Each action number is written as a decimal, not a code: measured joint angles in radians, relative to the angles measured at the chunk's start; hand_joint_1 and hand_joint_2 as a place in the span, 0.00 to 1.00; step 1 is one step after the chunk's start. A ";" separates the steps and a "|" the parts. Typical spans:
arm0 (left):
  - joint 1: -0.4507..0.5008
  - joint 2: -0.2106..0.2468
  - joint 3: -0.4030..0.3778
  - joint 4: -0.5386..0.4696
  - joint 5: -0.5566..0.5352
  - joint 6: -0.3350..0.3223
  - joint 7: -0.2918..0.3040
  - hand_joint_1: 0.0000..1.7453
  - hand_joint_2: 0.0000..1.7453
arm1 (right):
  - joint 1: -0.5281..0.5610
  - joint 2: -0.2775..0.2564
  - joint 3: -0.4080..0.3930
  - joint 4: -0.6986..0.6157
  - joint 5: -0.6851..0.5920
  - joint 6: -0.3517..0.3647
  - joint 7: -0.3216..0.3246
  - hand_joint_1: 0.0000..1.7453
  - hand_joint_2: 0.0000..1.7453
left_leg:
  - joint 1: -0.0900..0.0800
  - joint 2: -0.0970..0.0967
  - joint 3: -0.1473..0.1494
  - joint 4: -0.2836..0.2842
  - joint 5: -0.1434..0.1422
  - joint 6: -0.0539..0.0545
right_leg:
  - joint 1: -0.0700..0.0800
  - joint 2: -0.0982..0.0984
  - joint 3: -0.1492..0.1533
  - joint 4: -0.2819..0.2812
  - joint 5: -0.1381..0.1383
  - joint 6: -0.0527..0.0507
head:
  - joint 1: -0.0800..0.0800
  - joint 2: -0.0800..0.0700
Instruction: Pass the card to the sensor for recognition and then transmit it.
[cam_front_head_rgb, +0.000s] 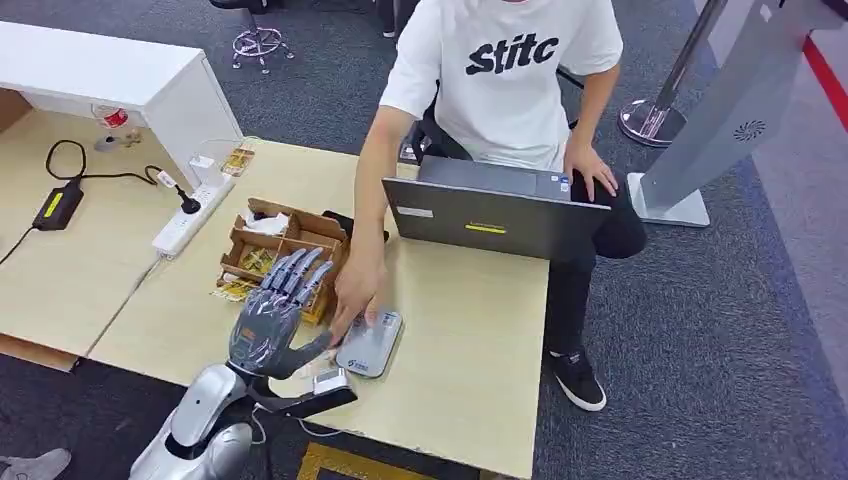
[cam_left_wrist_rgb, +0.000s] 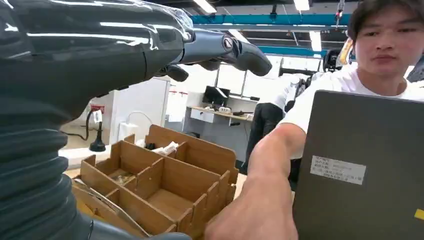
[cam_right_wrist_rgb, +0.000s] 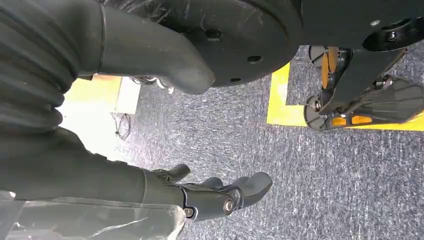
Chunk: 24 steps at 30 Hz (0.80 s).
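Note:
The sensor (cam_front_head_rgb: 372, 348) is a flat grey reader lying near the table's front edge. A person's hand (cam_front_head_rgb: 355, 290) rests on its far side. My left hand (cam_front_head_rgb: 272, 318) hovers just left of the sensor with its fingers spread and its thumb toward the reader. It holds nothing that I can make out. In the left wrist view its fingers (cam_left_wrist_rgb: 235, 50) reach out above the person's forearm (cam_left_wrist_rgb: 260, 185). A small pale piece (cam_front_head_rgb: 312, 370) lies under the thumb; I cannot tell if it is the card. My right hand (cam_right_wrist_rgb: 220, 197) hangs over the grey carpet, open and holding nothing.
A wooden divided organizer (cam_front_head_rgb: 285, 250) stands behind my left hand and shows again in the left wrist view (cam_left_wrist_rgb: 160, 185). A grey laptop (cam_front_head_rgb: 490, 215) stands open in front of the seated person. A white power strip (cam_front_head_rgb: 185, 222) lies at the left. The table's front edge (cam_front_head_rgb: 430, 450) is close.

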 joint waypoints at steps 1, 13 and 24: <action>0.001 0.001 0.000 0.000 0.000 0.000 0.000 0.00 1.00 | 0.000 0.000 0.000 0.000 0.000 0.000 0.000 0.00 1.00 | 0.000 0.000 0.000 0.000 0.000 0.000 | 0.000 0.000 0.000 0.000 0.000 0.000 | 0.000 0.000; 0.006 0.052 -0.001 0.012 -0.087 -0.073 0.098 0.00 1.00 | 0.000 0.003 -0.006 0.000 0.007 0.002 0.001 0.00 1.00 | 0.000 0.000 0.000 0.000 0.000 0.000 | 0.000 0.000 0.000 0.000 0.000 0.000 | 0.000 0.000; 0.026 0.125 0.033 0.042 -0.120 -0.056 0.123 0.00 1.00 | 0.001 0.003 -0.020 0.000 0.021 0.008 0.007 0.00 1.00 | 0.000 0.000 0.000 0.000 0.000 0.000 | 0.000 0.000 0.000 0.000 0.000 0.000 | 0.000 0.000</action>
